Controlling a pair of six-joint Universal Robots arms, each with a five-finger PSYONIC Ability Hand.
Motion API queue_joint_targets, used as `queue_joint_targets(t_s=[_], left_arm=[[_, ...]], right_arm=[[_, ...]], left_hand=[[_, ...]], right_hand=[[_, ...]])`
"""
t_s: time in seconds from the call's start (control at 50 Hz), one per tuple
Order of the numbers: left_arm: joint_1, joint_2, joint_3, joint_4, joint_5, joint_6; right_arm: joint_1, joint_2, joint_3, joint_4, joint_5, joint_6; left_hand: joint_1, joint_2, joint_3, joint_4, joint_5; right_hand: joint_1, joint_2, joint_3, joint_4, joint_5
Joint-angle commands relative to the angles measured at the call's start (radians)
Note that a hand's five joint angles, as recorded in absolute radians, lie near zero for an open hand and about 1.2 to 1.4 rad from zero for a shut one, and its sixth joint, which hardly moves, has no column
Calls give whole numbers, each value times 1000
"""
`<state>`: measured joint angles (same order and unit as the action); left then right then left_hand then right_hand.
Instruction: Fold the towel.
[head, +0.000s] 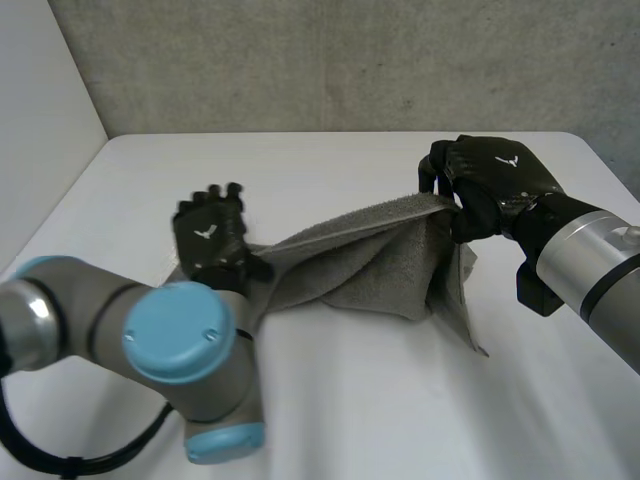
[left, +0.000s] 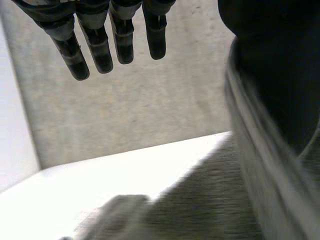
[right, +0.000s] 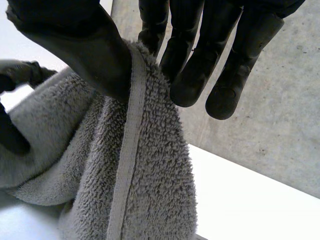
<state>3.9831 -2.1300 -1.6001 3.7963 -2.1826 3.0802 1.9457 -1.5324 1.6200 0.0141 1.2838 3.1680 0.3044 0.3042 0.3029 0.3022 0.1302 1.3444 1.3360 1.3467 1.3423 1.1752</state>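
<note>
A grey towel (head: 370, 255) hangs stretched between my two hands above the white table (head: 350, 420). My right hand (head: 495, 180) holds one end raised, the hem (right: 131, 125) pinched between its thumb (right: 85, 45) and fingers (right: 190, 65). Below that grip the towel (right: 145, 190) droops in folds, one tail reaching the table. My left hand (head: 210, 240) is low at the other end. Its fingers (left: 100, 45) stand straight, and its thumb (left: 280, 75) presses on the towel's edge (left: 250, 150). The towel (left: 215, 205) bunches under that palm.
A concrete wall (head: 350, 60) runs behind the table's far edge. A white panel (head: 40, 120) closes the left side. Bare tabletop lies in front of the towel and toward the far edge.
</note>
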Motion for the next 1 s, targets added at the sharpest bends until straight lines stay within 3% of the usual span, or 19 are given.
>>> queue_joint_targets(t_s=[0.02, 0.1, 0.14, 0.2, 0.24, 0.26, 0.3, 0.36, 0.5, 0.58, 0.7, 0.74, 0.84, 0.96, 1.0], left_arm=[[91, 88, -133, 6, 76, 29], [129, 124, -190, 10, 155, 29], [155, 145, -236, 14, 251, 29], [163, 151, -256, 20, 305, 29], [168, 153, -280, 16, 427, 28], [168, 153, -281, 16, 428, 28], [171, 154, -300, 11, 545, 28], [183, 156, -316, 0, 616, 28], [226, 174, -308, -128, 635, 32], [261, 179, -291, -216, 636, 49], [318, 171, -241, -365, 641, 236], [326, 156, -195, -411, 641, 363], [327, 102, -89, -408, 655, 480], [324, 42, 115, -359, 661, 485], [314, 16, 294, -302, 653, 480]], right_arm=[[-2, 14, -6, -3, 0, -8], [-1, 20, -6, -3, 0, -20], [1, 27, -5, -3, 0, -26], [10, 49, -6, -2, 0, -39], [13, 58, -5, 0, 0, -45], [13, 69, -5, 0, 0, -51], [13, 81, -3, 0, 0, -57], [15, 104, -8, 4, 0, -83], [12, 152, -45, 44, -1, -217], [4, 218, -97, 177, -5, -423], [-1, 306, -143, 337, 5, -725], [-1, 336, -163, 343, 17, -762], [13, 444, -283, 342, 32, -755], [45, 572, -625, 267, 103, -694], [59, 589, -730, 204, 134, -661]], left_hand=[[94, 94, 95, 96, 93], [226, 226, 228, 228, 226], [620, 621, 622, 623, 620], [760, 761, 762, 763, 760], [1006, 1006, 1007, 1008, 1005], [1007, 1007, 1009, 1009, 1007], [1092, 1092, 1093, 1094, 1091], [1092, 1092, 1093, 1094, 1091], [1092, 1092, 1093, 1094, 1091], [1092, 1092, 1093, 1094, 1091], [1092, 1092, 1093, 1094, 1091], [1092, 1092, 1093, 1094, 1091], [1092, 1092, 1093, 1094, 1091], [1092, 1092, 1093, 1094, 1091], [1092, 1092, 1093, 1094, 1091]], right_hand=[[52, 60, 50, 54, 47], [52, 60, 50, 54, 47], [52, 60, 50, 54, 47], [52, 60, 50, 54, 47], [52, 60, 50, 54, 47], [52, 60, 50, 54, 47], [52, 60, 50, 54, 47], [52, 60, 50, 54, 47], [52, 60, 50, 54, 47], [52, 60, 50, 54, 47], [52, 60, 50, 54, 47], [52, 60, 50, 54, 47], [52, 60, 50, 54, 47], [52, 60, 50, 54, 47], [52, 60, 50, 54, 47]])
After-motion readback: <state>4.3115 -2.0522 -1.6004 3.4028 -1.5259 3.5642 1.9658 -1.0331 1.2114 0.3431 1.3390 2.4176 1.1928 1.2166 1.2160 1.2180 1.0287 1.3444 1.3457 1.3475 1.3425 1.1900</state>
